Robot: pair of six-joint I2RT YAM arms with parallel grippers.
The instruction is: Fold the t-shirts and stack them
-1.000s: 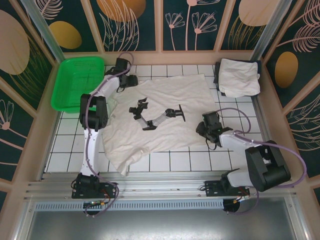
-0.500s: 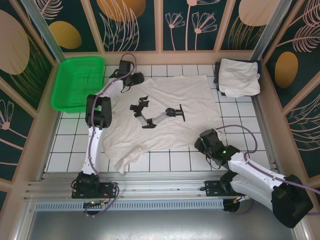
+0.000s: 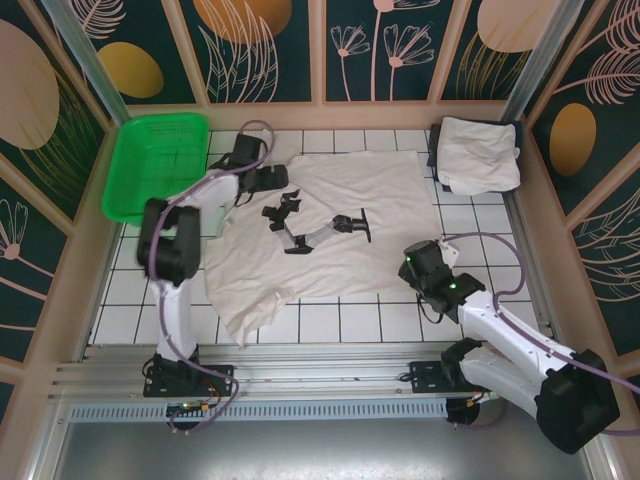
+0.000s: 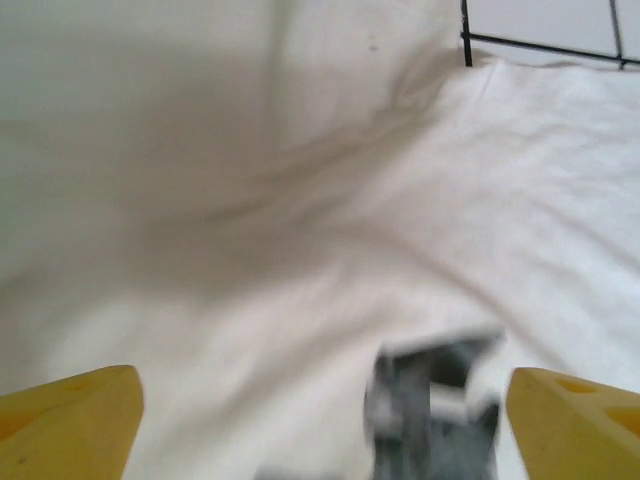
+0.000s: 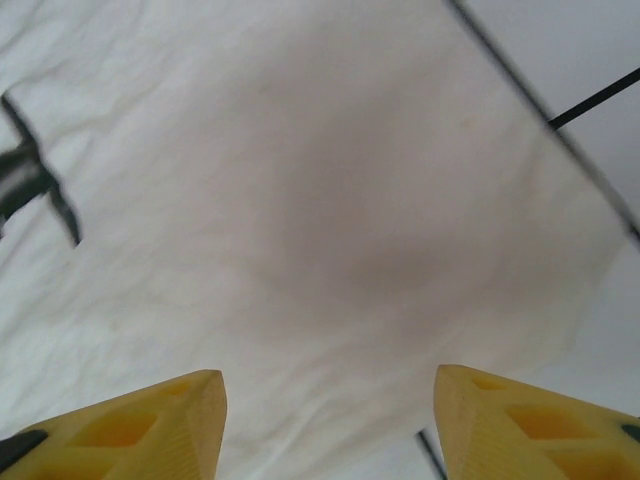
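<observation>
Hovering both tools over the spread t-shirt (image 3: 340, 260), I am judging that it is lying flat enough and the first fold is not yet made. My left gripper (image 4: 320, 420) is gaping wide over the cloth near 11 o'clock, holding nothing. My right gripper (image 5: 325, 420) is standing roughly half spread above the shirt's corner at 4 o'clock, also empty. The shirt is lying in the middle of the tiled table (image 3: 130, 290), its long axis running 9 to 3 (neck probably toward 9, though I cannot see it). Next I am needing two matched pinches along one edge. A folded t-shirt (image 3: 478, 155) is waiting at 1 o'clock.
</observation>
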